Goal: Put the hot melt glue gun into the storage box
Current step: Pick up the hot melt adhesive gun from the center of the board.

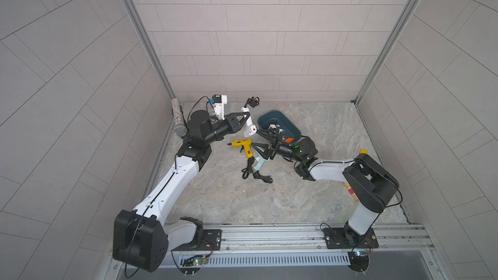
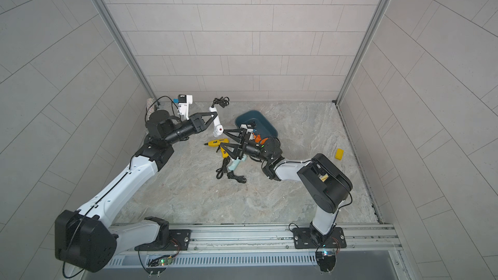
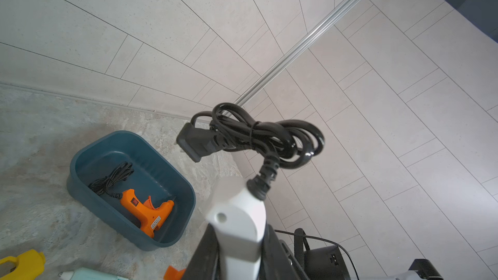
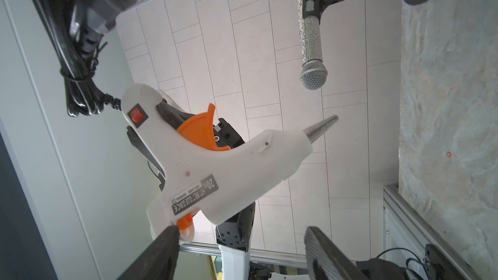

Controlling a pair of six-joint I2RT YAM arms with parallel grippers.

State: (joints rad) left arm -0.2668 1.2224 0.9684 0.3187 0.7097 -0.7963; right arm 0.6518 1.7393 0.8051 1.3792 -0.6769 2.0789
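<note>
Gripped white hot melt glue gun (image 1: pixel 249 124) by the handle in closed left hand (image 1: pixel 247 120), raised off the bench (image 1: pixel 323 184) just beside the storage box (image 1: pixel 285 119), cord bundle (image 1: pixel 252 101) at the handle's end. Held right hand (image 1: pixel 255 137) wide open, empty, also beside the box. Showed orange glue gun (image 3: pixel 147 207) inside the box; yellow glue gun (image 1: pixel 242 144) and pale mint glue gun (image 1: pixel 259 164) on the bench near it.
</note>
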